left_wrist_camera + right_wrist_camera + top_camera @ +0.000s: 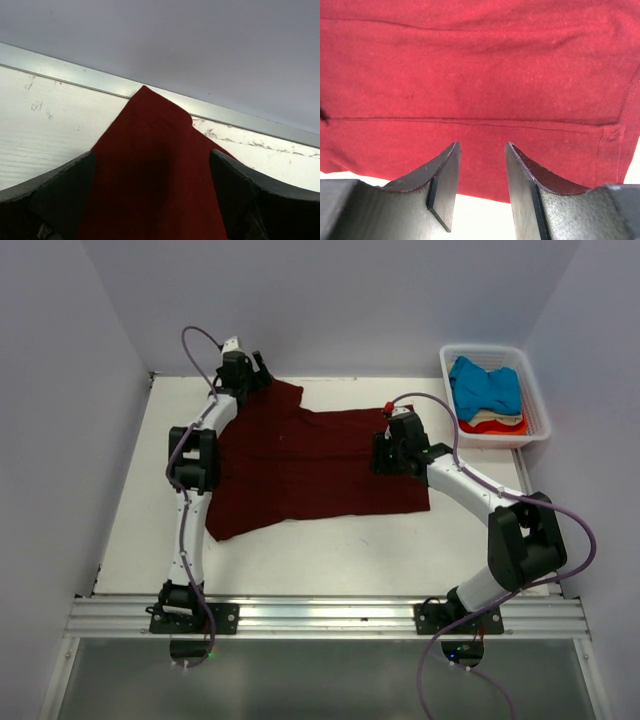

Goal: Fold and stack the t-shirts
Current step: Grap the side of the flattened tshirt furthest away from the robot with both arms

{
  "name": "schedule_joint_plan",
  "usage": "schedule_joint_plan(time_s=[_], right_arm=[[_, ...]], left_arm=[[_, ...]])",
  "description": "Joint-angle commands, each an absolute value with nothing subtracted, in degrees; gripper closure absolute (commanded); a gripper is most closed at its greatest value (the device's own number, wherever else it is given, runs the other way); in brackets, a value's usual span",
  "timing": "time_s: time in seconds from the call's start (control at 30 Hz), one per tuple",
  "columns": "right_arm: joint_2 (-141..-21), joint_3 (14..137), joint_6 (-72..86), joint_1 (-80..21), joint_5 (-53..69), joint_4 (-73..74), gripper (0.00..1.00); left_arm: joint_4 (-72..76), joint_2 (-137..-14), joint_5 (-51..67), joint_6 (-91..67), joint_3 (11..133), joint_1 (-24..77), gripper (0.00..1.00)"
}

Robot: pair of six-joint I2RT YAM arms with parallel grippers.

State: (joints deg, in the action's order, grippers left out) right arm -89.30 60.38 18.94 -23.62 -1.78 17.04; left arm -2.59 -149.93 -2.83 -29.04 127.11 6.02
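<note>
maroon shirt lying flat, near side folded in lengthwise, nothing stacked
top view: the maroon t-shirt (310, 465) lies partly folded on the table (330, 550), long axis left to right, one tip at the far left corner, hem end apparently rightward; the other t-shirts (485, 388) sit in the basket (537, 405) at the far right corner. left wrist: the left gripper (152, 165) stands spread wide astride that tip, gripping nothing. right wrist: the right gripper (482, 150), jaws partly apart, hangs over the hemmed edge, pinching nothing.

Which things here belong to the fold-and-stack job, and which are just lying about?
Job: maroon t-shirt, partly folded on the table; blue t-shirt, cream t-shirt, orange-red t-shirt, piled in the white basket.
Lying about: white basket, table.
</note>
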Motion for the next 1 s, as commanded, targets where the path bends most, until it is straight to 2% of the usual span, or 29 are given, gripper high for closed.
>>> schedule_joint_plan(time_s=[0.0,0.2,0.27,0.3,0.37,0.4,0.47,0.5,0.57,0.7,0.93,0.97], right_arm=[[-87.8,61.4,17.8,-23.6,-1.8,17.9,0.55],[-86.9,60.8,17.9,-23.6,-2.0,18.3,0.56],[-86.7,60.6,18.0,-23.6,-2.0,18.4,0.56],[-86.5,60.6,18.1,-23.6,-2.0,18.5,0.58],[-86.5,60.4,18.2,-23.6,-2.0,18.5,0.61],[-86.4,60.4,18.2,-23.6,-2.0,18.5,0.68],[-86.4,60.4,18.4,-23.6,-2.0,18.5,0.74],[-86.4,60.4,18.5,-23.6,-1.9,18.5,0.81],[-86.2,60.2,18.6,-23.6,-1.8,18.0,0.88],[-86.7,60.2,19.1,-23.6,-1.4,17.2,0.91],[-90.8,64.4,20.5,-23.6,-2.4,16.4,0.91],[-92.9,65.5,20.6,-23.6,-2.7,16.7,0.87]], left_arm=[[2.2,-152.8,-2.8,-32.4,128.4,5.4,0.01],[4.7,-154.2,-2.3,-35.0,128.2,5.4,0.00],[4.9,-154.7,-1.6,-35.7,128.1,5.4,0.06],[5.1,-155.2,-1.0,-36.3,128.1,5.4,0.25],[5.4,-155.6,1.3,-37.4,128.0,5.2,0.52],[5.4,-155.7,1.7,-38.7,127.4,5.1,0.74],[5.9,-155.3,2.2,-39.3,126.2,4.7,0.94],[6.1,-154.6,2.3,-39.3,124.8,4.7,0.98],[6.9,-153.8,2.3,-39.2,123.2,4.3,1.00],[8.8,-150.1,2.3,-39.0,118.2,3.9,1.00],[13.8,-140.5,2.6,-37.4,108.6,3.4,1.00],[14.1,-139.5,2.5,-37.2,107.7,3.3,1.00]])
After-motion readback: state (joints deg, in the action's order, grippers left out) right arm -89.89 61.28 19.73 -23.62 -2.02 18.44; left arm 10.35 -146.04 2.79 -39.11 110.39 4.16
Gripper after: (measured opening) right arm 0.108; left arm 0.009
